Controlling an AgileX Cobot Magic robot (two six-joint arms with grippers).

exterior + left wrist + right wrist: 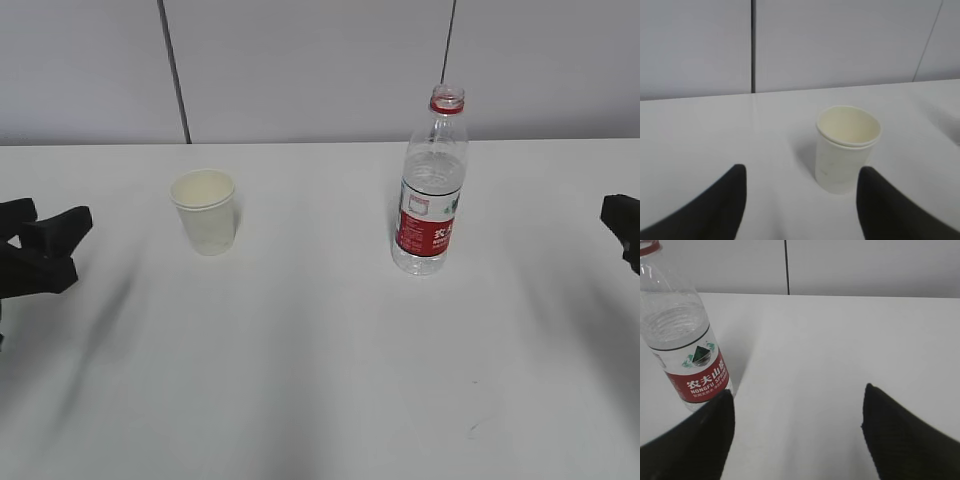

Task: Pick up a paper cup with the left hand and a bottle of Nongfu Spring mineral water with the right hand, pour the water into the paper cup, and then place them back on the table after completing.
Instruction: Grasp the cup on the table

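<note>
A pale panelled wall with dark vertical seams backs the wide white table [320, 380], which is bare apart from two things set upright and well apart, probably so that each arm has its own clear approach. The Nongfu Spring bottle [432, 185] stands right of centre, cap off with only the red ring at its neck, so it looks ready for pouring; the water [432, 190] fills it roughly to the shoulder. The paper cup [206, 211], apparently two nested cups, stands left of centre, mouth up and empty. The left hand [800, 200] is moving at the table's left edge with fingers spread apart, the cup framed just ahead between them. The right hand [797, 432], at the right edge, is likewise spread wide and empty, though the bottle lies off to its left, so it seems to need swinging across before closing.
</note>
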